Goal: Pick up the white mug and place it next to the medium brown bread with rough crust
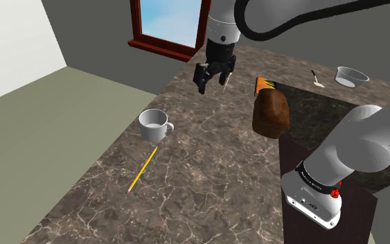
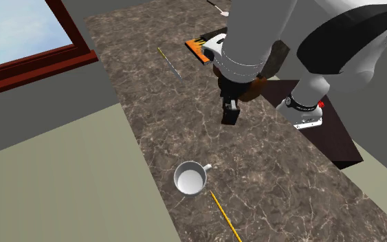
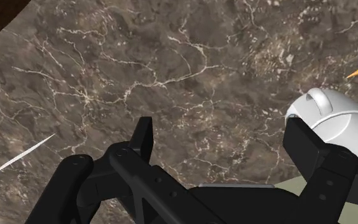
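The white mug [image 1: 155, 125] stands upright on the brown marbled counter [image 1: 207, 180], near the edge on the shoulder view's left, its handle towards the bread. The dark brown rough bread [image 1: 270, 114] lies further right, close to the stand. My black gripper [image 1: 212, 82] hangs open above the counter, up and to the right of the mug and apart from it. Seen from the second exterior view, the gripper [image 2: 230, 113] hovers well away from the mug [image 2: 190, 179]. Through the wrist camera the mug [image 3: 330, 118] sits just outside one finger [image 3: 304, 146], and nothing lies between the fingers.
A yellow pencil [image 1: 143, 168] lies just in front of the mug. An orange-edged object [image 1: 264, 84] sits behind the bread. A clear bowl [image 1: 352, 76] and a spoon [image 1: 316, 78] are at the far right. A window [image 1: 169, 28] is behind the counter.
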Tool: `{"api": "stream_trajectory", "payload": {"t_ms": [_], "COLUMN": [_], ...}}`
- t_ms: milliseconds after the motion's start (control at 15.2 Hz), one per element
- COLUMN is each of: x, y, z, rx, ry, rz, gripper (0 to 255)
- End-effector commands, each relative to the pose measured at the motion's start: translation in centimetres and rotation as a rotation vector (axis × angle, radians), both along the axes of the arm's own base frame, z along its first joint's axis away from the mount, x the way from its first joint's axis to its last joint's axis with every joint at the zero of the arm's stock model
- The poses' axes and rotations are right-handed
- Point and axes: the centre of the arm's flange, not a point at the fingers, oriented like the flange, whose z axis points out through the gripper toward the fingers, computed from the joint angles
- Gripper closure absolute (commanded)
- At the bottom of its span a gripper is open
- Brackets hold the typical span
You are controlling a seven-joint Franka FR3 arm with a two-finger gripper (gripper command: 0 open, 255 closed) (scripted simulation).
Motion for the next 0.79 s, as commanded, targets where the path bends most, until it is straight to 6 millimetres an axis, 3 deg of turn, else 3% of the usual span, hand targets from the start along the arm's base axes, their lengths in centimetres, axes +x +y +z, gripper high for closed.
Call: {"api": "stream_trajectory", "payload": {"t_ms": [0,726], "x": [1.0,6.6], "y": [2.1,13.4], "z": [-1.5,-8.2], "rx": [0.005,0.023], "ry": [-0.003,-0.016], "rz": [-0.005,-0.028], "gripper": [0,0]}}
